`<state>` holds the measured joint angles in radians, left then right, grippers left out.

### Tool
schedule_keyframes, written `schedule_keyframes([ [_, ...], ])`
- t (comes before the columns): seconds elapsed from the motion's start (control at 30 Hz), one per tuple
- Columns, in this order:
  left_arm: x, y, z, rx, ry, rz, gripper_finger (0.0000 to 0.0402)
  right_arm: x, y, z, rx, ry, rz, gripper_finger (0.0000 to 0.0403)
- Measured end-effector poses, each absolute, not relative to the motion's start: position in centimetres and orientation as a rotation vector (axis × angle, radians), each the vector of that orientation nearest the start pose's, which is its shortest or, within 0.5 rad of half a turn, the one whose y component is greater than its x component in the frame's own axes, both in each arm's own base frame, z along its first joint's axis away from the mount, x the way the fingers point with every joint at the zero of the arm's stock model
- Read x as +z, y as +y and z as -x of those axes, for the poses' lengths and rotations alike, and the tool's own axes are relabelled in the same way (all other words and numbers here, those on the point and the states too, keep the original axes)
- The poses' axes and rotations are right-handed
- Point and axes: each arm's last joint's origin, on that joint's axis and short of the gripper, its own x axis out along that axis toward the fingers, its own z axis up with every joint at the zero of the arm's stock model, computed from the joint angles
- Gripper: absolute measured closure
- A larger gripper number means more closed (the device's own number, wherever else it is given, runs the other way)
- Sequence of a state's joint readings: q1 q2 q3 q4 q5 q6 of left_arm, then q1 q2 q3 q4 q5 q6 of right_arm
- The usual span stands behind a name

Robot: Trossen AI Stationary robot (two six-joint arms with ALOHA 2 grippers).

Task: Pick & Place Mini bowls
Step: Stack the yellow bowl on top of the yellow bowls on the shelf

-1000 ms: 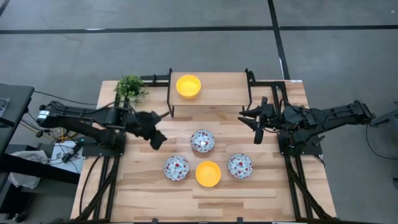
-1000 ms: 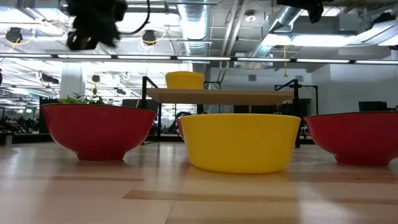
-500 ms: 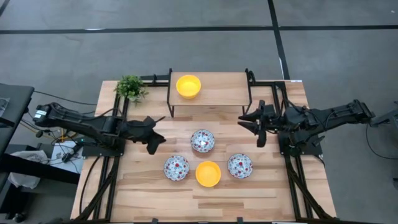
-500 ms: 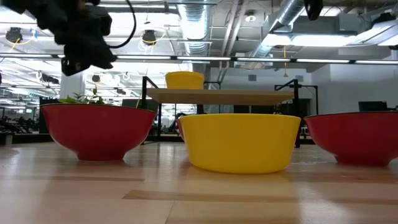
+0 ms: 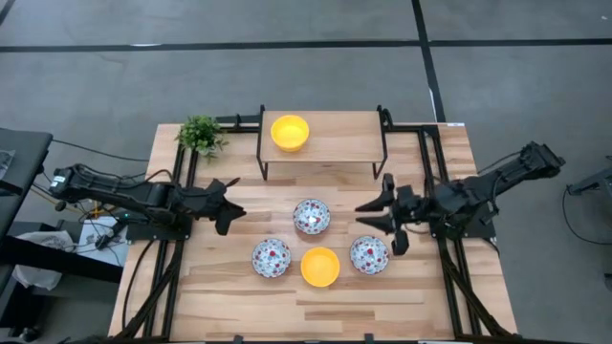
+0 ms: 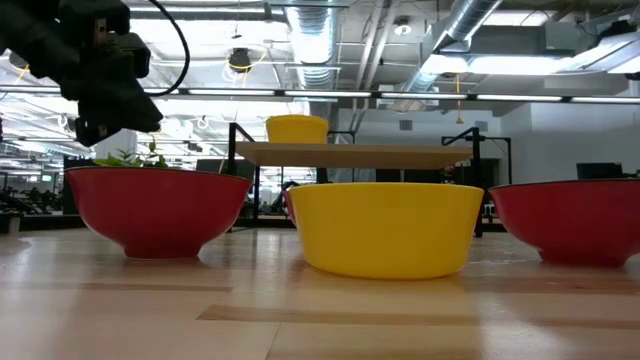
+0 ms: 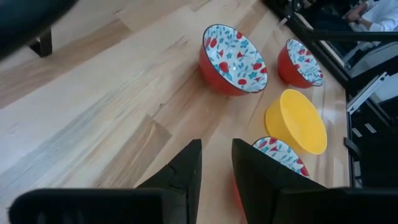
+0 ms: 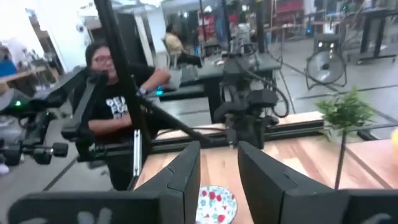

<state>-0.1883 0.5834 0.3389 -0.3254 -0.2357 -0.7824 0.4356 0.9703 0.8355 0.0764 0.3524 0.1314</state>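
Three white floral mini bowls stand on their bases on the table: one in the middle (image 5: 311,216), one near left (image 5: 271,258), one near right (image 5: 368,254). A yellow mini bowl (image 5: 319,267) stands between the near two, and another yellow one (image 5: 289,132) stands on the shelf. My left gripper (image 5: 232,204) hovers open and empty, left of the middle floral bowl (image 7: 233,59). My right gripper (image 5: 363,216) hovers open and empty between the middle and near-right floral bowls, pointing toward the table's left.
A raised wooden shelf (image 5: 335,143) on black legs stands at the table's far side. A small green plant (image 5: 200,135) sits at the far left corner. In the right wrist view a person (image 8: 112,93) sits beyond the table. Bare wood lies along the near edge.
My left gripper has drawn back toward the table's left edge and come down. My right gripper has moved toward the near edge and toward the bowls, leaving the low view. The bowls have not moved.
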Motion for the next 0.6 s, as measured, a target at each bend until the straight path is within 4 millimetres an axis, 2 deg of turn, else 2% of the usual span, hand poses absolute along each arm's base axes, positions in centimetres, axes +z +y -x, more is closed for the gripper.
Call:
schedule_keyframes([
  [0.1, 19.4, -1.8, -13.0, 0.258, 0.504, 0.642, 0.0314, 35.3, 9.6, -21.4, 0.089, 0.155, -0.073, 0.0305],
  [0.23, 19.3, -1.8, -13.0, 0.258, 0.504, 0.642, 0.0314, 36.4, 11.0, -23.4, 0.065, 0.366, -0.081, 0.0305],
  [0.4, 19.4, -1.8, -13.0, 0.246, 0.501, 0.605, 0.0314, 35.9, 12.3, -25.8, 0.026, 0.631, -0.143, 0.0305],
  [0.6, 19.4, -1.8, -13.1, 0.227, 0.498, 0.545, 0.0314, 34.6, 13.2, -28.1, 0.034, 0.845, -0.357, 0.0305],
])
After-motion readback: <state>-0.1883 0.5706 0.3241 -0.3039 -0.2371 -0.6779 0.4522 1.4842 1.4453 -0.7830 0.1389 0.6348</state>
